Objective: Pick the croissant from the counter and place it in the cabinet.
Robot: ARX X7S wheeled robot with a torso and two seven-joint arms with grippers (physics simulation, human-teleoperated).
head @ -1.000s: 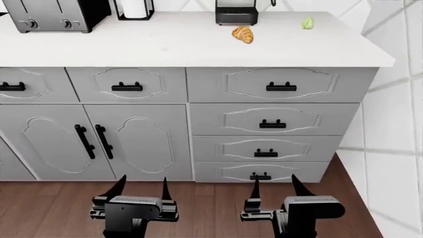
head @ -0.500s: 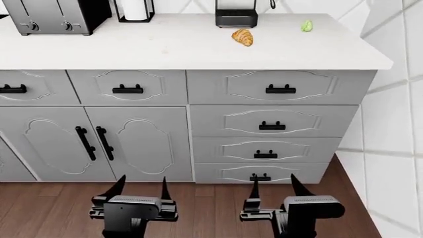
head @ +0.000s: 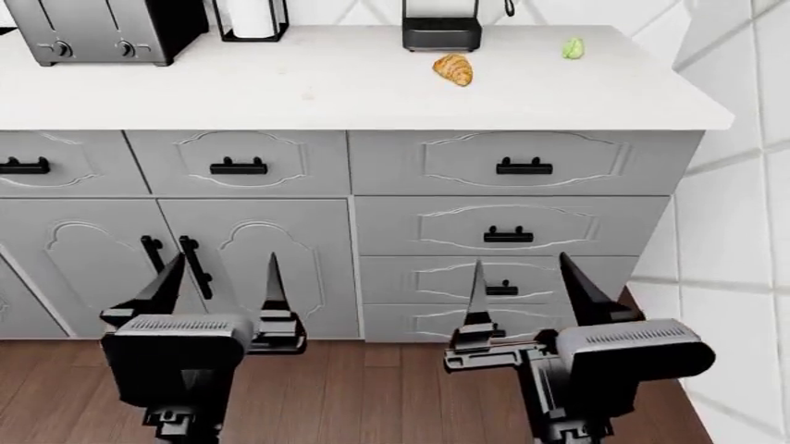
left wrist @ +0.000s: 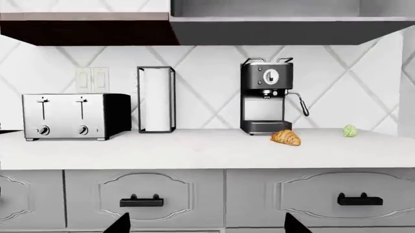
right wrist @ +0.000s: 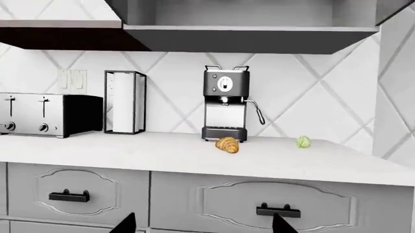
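The golden-brown croissant [head: 453,69] lies on the off-white counter [head: 309,92], just in front of the black coffee machine [head: 441,28]; it also shows in the left wrist view as croissant [left wrist: 286,138] and in the right wrist view as croissant [right wrist: 228,144]. My left gripper [head: 216,277] and right gripper [head: 524,277] are both open and empty, held in front of the drawers well below the counter top. The upper cabinet [right wrist: 250,19] hangs above the counter, its underside dark.
A pale-green wrinkled ball [head: 573,47] sits right of the croissant. A silver toaster [head: 99,32] and a paper-towel holder [head: 253,18] stand at the back left. Grey drawers with black handles [head: 524,166] and double doors [head: 179,268] face me. A tiled wall [head: 741,185] closes the right side.
Both grippers have risen in front of the cabinet fronts and now appear larger and higher in the head view. The croissant has not moved.
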